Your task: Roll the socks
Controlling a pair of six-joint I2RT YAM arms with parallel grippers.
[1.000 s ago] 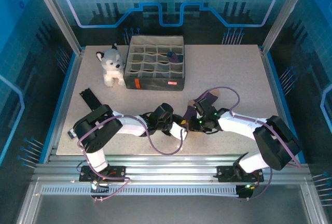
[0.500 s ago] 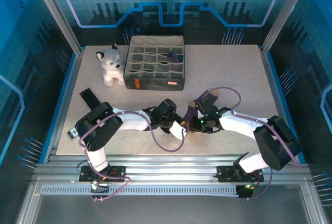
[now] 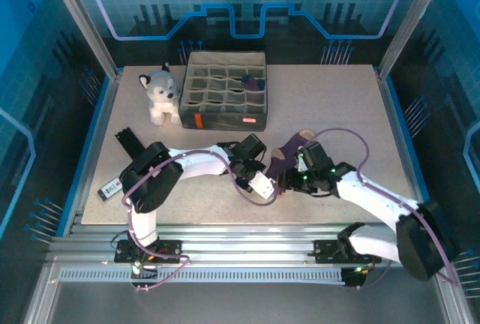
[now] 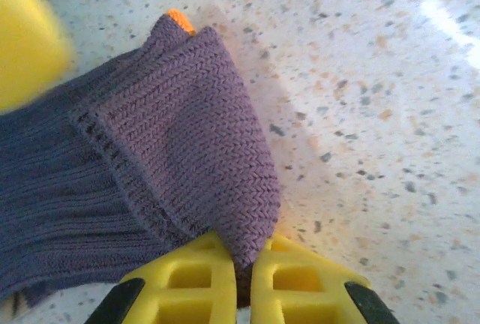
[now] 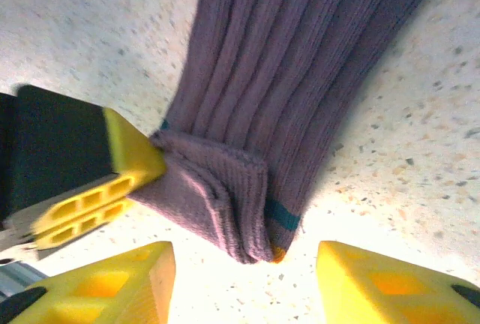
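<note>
Lying together near the front middle of the counter [image 3: 337,106], the socks [image 4: 172,136] should handle as soft, light ribbed knit that unrolls easily. Grip at the folded cuff [image 5: 225,196]. The left end effector [image 4: 251,264] pinches that fold; the right end effector [image 5: 244,264] stands spread astride it.

Two purple ribbed socks [image 3: 285,155] lie stacked near the table's [image 3: 337,99] six o'clock edge, cuff end folded over once (orange edge peeking out), tan toe pointing toward one o'clock.

No readable text; labels [image 3: 250,120] on organizer box [image 3: 225,124] too small.
</note>
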